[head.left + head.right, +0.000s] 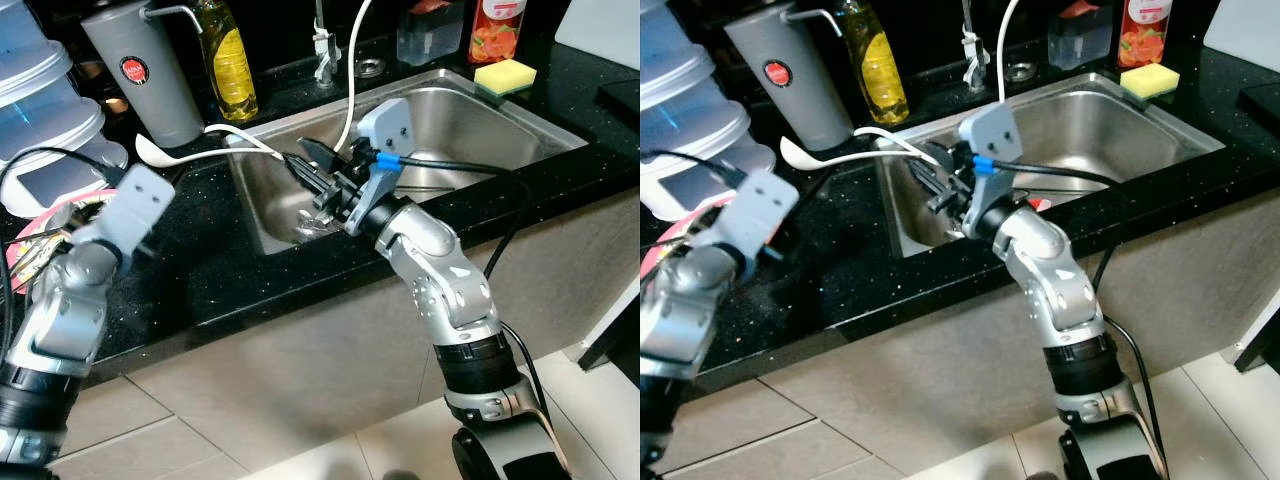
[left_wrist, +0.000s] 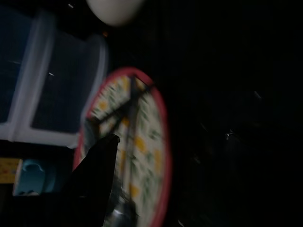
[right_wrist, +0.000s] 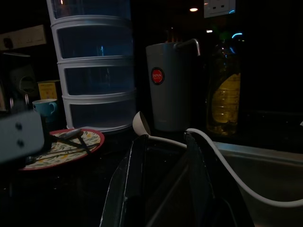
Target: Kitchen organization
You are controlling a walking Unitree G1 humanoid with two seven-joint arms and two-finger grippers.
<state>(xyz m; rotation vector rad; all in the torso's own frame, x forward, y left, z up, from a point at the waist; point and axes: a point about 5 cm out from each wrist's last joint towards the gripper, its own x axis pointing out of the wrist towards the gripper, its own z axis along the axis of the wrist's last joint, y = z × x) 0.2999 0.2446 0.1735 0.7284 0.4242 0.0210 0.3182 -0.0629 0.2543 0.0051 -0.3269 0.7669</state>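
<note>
A white ladle point(image 1: 160, 152) lies on the black counter, its handle reaching to the sink's left rim point(image 1: 240, 190). My right gripper point(image 1: 298, 152) hovers over the sink's left end, open, its tips just short of the ladle handle point(image 3: 208, 142) and nothing between the fingers point(image 3: 135, 165). At the far left a pink-rimmed patterned plate point(image 2: 147, 123) carries dark utensils point(image 3: 71, 135). My left gripper point(image 1: 50, 245) hangs low over that plate, mostly hidden by its wrist; one dark finger point(image 2: 94, 179) crosses the plate's edge.
A grey jug point(image 1: 150, 80) and a yellow bottle point(image 1: 228, 60) stand behind the ladle. Stacked clear containers point(image 1: 40, 110) sit at the back left. The tap point(image 1: 322, 45), a yellow sponge point(image 1: 505, 75) and some cutlery point(image 1: 315, 222) in the basin surround the sink.
</note>
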